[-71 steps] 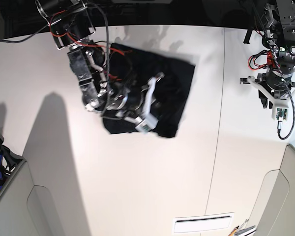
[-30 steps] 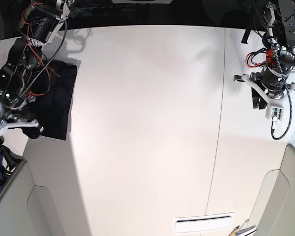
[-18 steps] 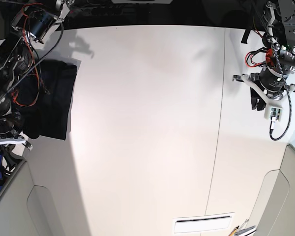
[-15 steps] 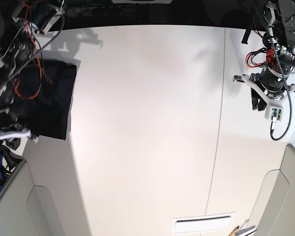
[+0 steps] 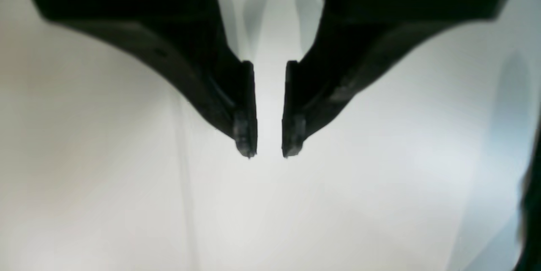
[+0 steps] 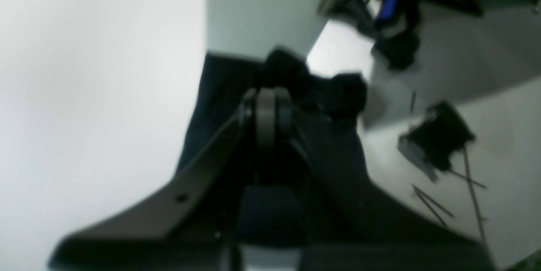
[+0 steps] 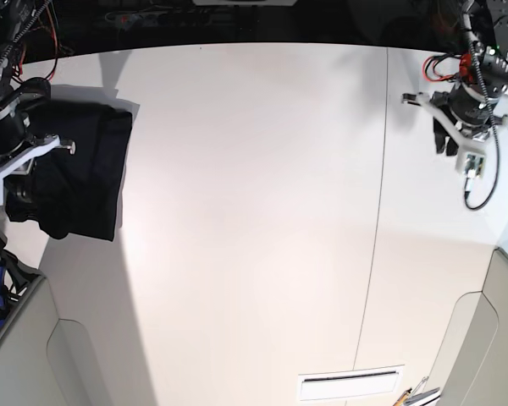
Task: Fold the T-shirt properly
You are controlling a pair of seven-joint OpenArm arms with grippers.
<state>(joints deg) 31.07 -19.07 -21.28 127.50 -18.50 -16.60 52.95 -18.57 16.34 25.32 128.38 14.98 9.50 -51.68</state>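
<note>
only in the right wrist view, right fingers (image 6: 265,106) together over the t-shirt (image 6: 219,93); left fingers (image 5: 269,152) narrowly apart, empty

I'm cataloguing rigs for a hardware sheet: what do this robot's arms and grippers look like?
Both arms are black with exposed red wires. The left gripper has matte black fingers tapering to narrow tips; in the base view it has white brackets and a black cable looping below. The right gripper also has white brackets.
</note>
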